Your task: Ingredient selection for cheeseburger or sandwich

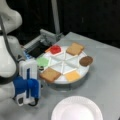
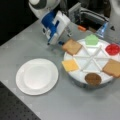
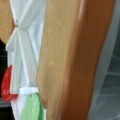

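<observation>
The ingredients lie in a white divided tray (image 1: pixel 86 71) (image 2: pixel 75 76): lettuce (image 1: pixel 43 61) (image 2: pixel 91 40), tomato (image 1: pixel 55 49) (image 2: pixel 112 48), cheese (image 1: pixel 72 75) (image 2: pixel 70 65), patty (image 1: pixel 86 60) (image 2: pixel 93 78) and a far toast square (image 1: pixel 75 48) (image 2: pixel 112 68). My gripper (image 1: pixel 40 76) (image 2: pixel 61 43) is at the tray's edge, open at the near toast square (image 1: pixel 50 74) (image 2: pixel 72 46) (image 3: pixel 65 60), which tilts over the rim. That toast fills the wrist view, with the tomato (image 3: pixel 6 82) and lettuce (image 3: pixel 31 107) behind. No sandwich or cheeseburger is in view.
A round white plate (image 1: pixel 77 108) (image 2: pixel 37 76) with nothing on it sits on the grey table in front of the tray. A grey metal box (image 1: pixel 46 37) (image 2: pixel 87 15) stands behind the tray. The arm's white body (image 1: pixel 7 50) rises at a front view's left.
</observation>
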Available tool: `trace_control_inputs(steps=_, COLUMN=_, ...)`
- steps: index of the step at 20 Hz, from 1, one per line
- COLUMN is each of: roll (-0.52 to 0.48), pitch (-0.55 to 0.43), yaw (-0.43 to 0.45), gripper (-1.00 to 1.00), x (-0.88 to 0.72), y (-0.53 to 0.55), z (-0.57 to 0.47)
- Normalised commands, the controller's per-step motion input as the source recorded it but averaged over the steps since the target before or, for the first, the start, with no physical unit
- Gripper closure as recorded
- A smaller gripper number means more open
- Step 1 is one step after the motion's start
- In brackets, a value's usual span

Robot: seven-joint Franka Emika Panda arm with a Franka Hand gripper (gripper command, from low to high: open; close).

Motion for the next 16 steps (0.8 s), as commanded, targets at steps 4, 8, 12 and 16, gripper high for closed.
trace_control_inputs(steps=4, roll=0.54, pitch=-0.081, yaw=0.284, gripper=-1.0, x=0.5, y=-0.37, z=-0.23)
trace_control_inputs(steps=8, roll=0.5, pitch=-0.08, yaw=0.242, gripper=-1.0, x=0.46, y=-0.27, z=-0.18)
trace_control_inputs(steps=12, roll=0.464, pitch=-0.06, yaw=0.188, gripper=-1.0, x=0.42, y=-0.21, z=-0.15)
trace_control_inputs(steps=16, roll=0.398, pitch=-0.036, yaw=0.156, gripper=-1.0, x=0.39, y=-0.15, z=-0.14)
